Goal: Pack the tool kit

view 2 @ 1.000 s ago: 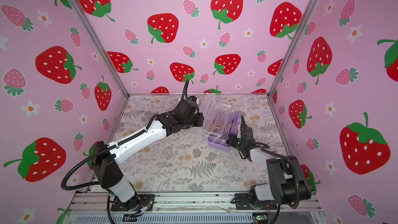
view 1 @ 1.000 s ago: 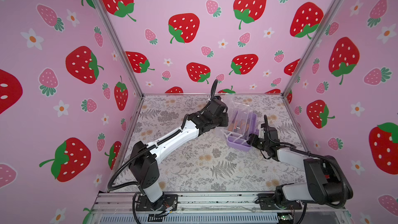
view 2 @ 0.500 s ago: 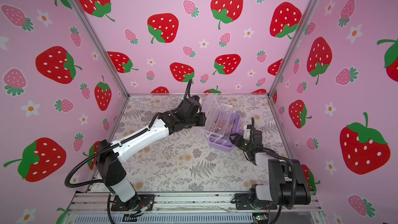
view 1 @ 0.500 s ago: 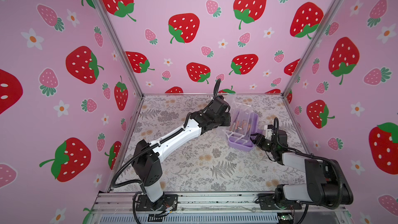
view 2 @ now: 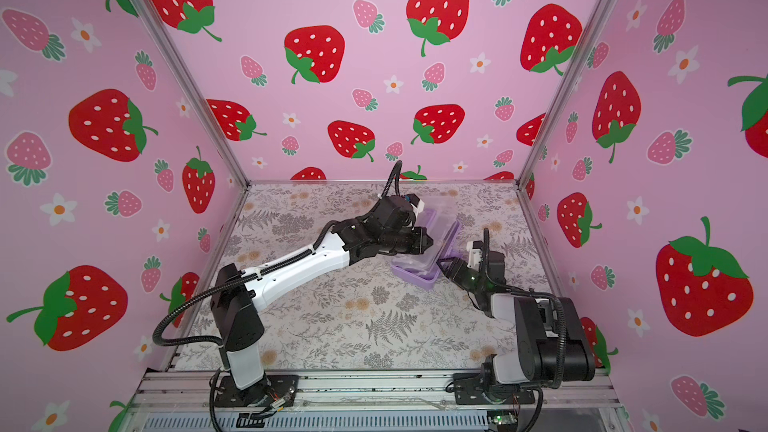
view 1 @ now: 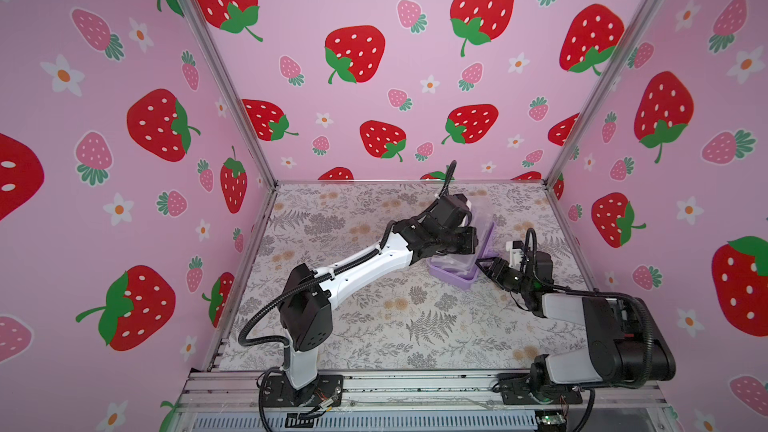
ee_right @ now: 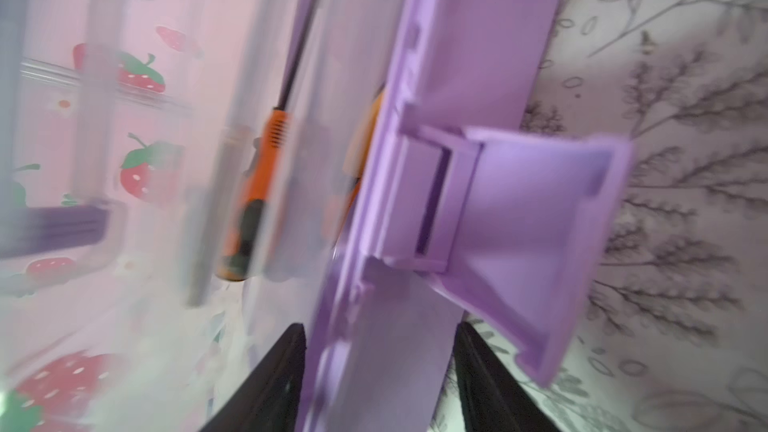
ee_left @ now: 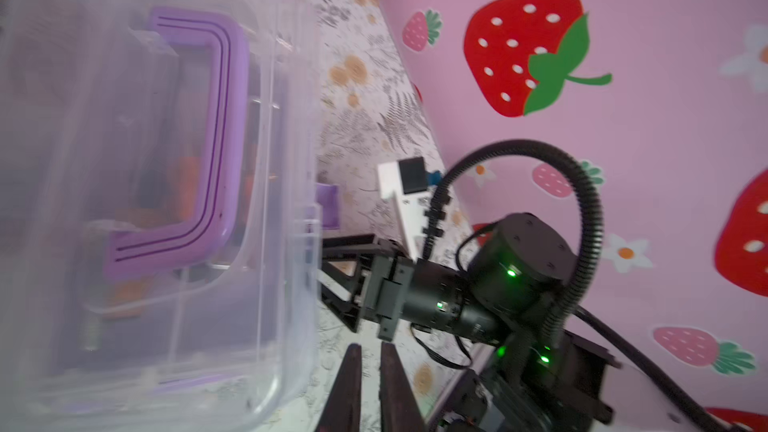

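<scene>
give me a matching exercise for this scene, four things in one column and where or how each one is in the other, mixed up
Things
1. clear lid
2. latch
3. screwdriver
4. right gripper

States
a. inside the lilac box
b. jaws either side of the box's wall
c. flipped out from the box's side
d. carries the lilac handle

Pairs: 1-d, 2-c, 3-a, 4-b

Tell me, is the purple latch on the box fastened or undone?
Undone: the latch flares out from the box wall, clipped onto nothing.
</scene>
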`<act>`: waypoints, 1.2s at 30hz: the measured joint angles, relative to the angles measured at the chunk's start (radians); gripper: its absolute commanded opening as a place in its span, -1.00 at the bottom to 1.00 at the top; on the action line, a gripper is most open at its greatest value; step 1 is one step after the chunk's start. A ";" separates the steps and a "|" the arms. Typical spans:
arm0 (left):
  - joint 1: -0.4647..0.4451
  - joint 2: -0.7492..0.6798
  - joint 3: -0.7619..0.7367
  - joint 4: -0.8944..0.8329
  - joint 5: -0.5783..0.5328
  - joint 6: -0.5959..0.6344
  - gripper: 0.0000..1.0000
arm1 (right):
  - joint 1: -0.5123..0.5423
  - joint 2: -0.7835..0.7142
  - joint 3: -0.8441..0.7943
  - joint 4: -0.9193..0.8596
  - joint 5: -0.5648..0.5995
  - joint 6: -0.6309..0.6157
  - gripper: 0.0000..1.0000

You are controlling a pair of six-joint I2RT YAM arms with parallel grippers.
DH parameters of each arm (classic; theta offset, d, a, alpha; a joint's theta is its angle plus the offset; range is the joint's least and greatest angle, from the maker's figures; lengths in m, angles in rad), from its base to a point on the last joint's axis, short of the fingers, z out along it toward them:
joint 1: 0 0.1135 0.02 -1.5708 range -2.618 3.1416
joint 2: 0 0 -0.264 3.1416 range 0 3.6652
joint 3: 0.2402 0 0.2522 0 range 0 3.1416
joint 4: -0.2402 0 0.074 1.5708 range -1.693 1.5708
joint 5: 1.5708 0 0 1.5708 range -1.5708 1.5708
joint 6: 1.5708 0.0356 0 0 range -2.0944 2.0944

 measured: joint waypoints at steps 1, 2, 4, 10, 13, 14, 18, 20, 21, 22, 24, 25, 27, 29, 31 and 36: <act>-0.015 0.010 0.010 0.006 0.025 -0.006 -0.55 | 0.000 0.002 0.001 0.000 -0.005 0.001 0.20; -0.028 0.019 0.019 0.010 0.050 -0.012 -0.53 | 0.000 0.005 0.002 0.007 -0.010 0.000 0.19; -0.042 0.027 0.031 0.013 0.078 -0.018 -0.50 | 0.002 0.005 0.005 0.017 -0.021 0.000 0.19; -0.039 0.028 0.091 0.009 0.105 -0.007 -0.50 | 0.002 0.005 0.012 0.029 -0.034 -0.003 0.19; -0.027 0.021 0.119 -0.019 0.078 0.025 -0.50 | 0.001 0.001 0.012 0.021 -0.036 -0.010 0.19; -0.021 0.014 0.121 -0.032 0.068 0.036 -0.49 | -0.002 -0.006 0.012 0.011 -0.036 -0.014 0.19; 0.045 -0.027 0.100 -0.057 0.044 0.062 -0.30 | -0.022 -0.069 0.011 -0.039 -0.034 -0.034 0.19; 0.110 -0.062 0.056 -0.058 0.035 0.064 -0.18 | -0.043 -0.111 0.008 -0.051 -0.034 -0.039 0.18; 0.137 -0.071 0.042 -0.057 0.029 0.064 -0.16 | -0.054 -0.130 0.004 -0.055 -0.035 -0.042 0.17; 0.172 -0.077 0.026 -0.057 0.026 0.066 -0.15 | -0.067 -0.149 -0.002 -0.060 -0.034 -0.045 0.13; 0.234 -0.076 -0.003 -0.051 0.019 0.066 -0.15 | -0.090 -0.178 -0.013 -0.074 -0.033 -0.050 0.05; 0.258 -0.069 -0.019 -0.048 0.019 0.066 -0.15 | -0.099 -0.192 -0.018 -0.085 -0.030 -0.054 -0.06; 0.286 -0.050 -0.047 -0.035 0.022 0.065 -0.15 | -0.108 -0.211 -0.020 -0.116 -0.022 -0.060 -0.14; 0.294 -0.014 -0.059 -0.032 0.028 0.066 -0.12 | -0.112 -0.225 -0.020 -0.151 -0.007 -0.069 -0.14; 0.291 0.031 -0.058 -0.024 0.039 0.071 -0.06 | -0.113 -0.230 -0.020 -0.177 0.002 -0.076 -0.18; 0.286 0.149 -0.022 -0.034 0.052 0.094 0.03 | -0.116 -0.238 -0.047 -0.192 0.008 -0.073 -0.49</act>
